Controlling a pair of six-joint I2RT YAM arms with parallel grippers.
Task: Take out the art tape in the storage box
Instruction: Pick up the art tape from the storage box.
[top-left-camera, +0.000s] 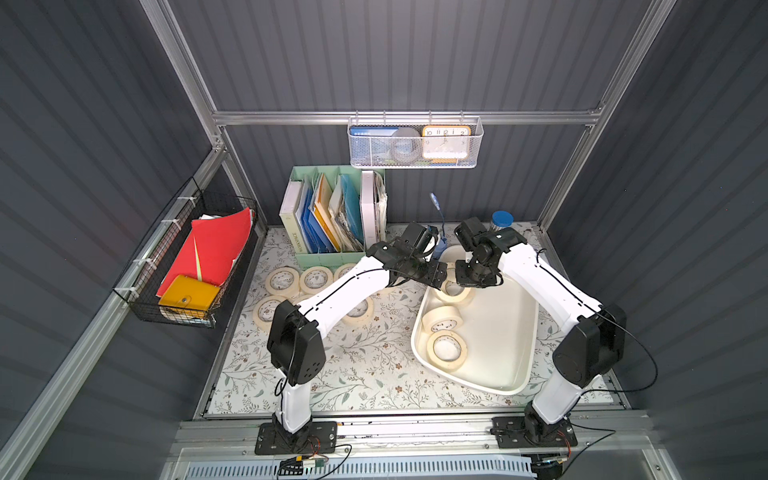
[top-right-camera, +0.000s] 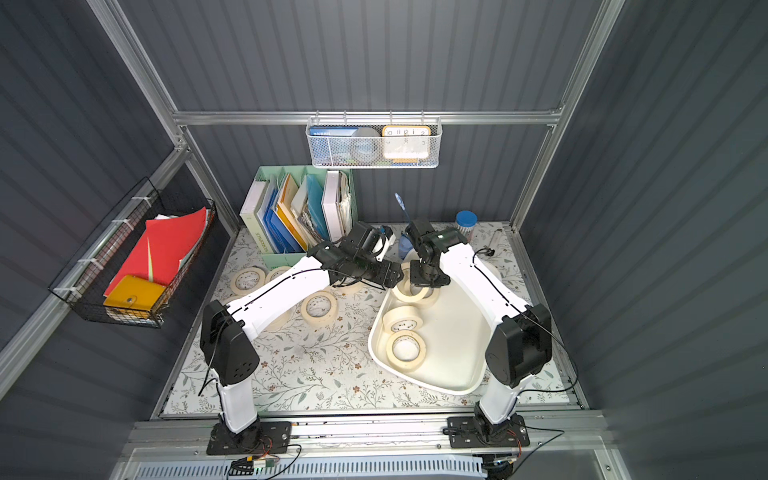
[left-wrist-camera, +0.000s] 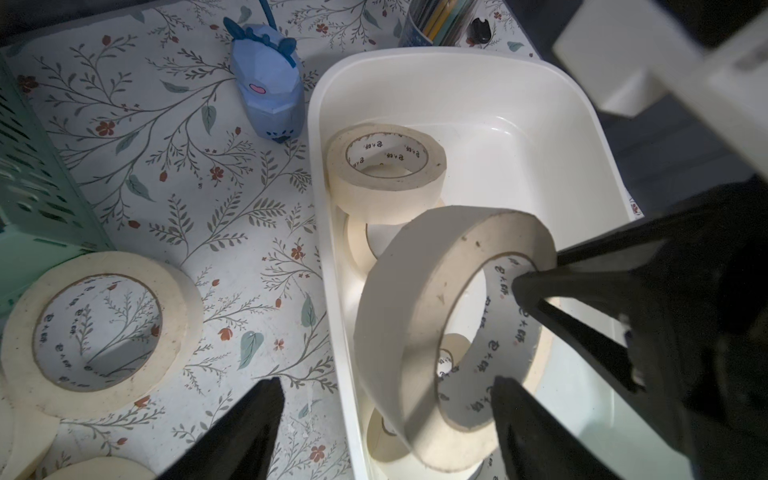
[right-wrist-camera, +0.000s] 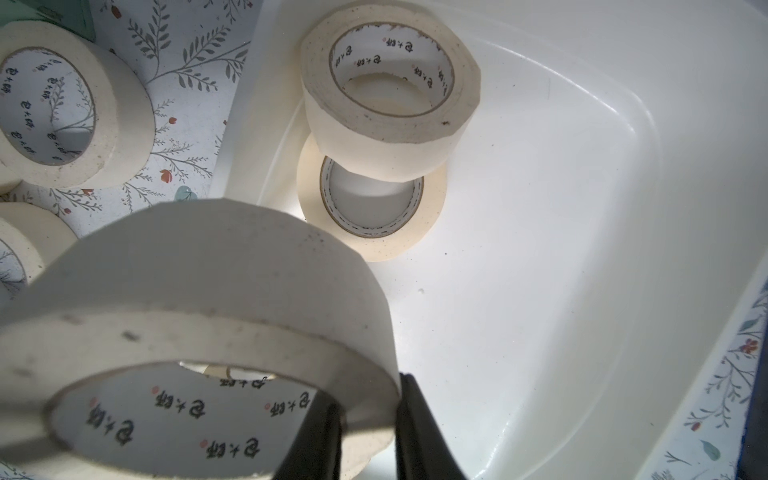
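Step, likely: handover above storage box (top-left-camera: 498, 340), centre-right in top view. R claw (right-wrist-camera: 365, 411) pinching wall of raised art tape roll (left-wrist-camera: 415, 291). L claw (left-wrist-camera: 384, 382) spread, roll partly between fingers. Next: L closes, R releases, carry to worktop (top-left-camera: 374, 374). More rolls (top-left-camera: 446, 351) in box.

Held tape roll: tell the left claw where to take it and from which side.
Likely best: pinch the free ring wall of the held tape roll, opposite where the right claw clamps: one finger through the core, one outside. Come from the core's open face; the roll hangs tilted on edge with its hole turned toward the left claw, whose open jaws straddle that wall.
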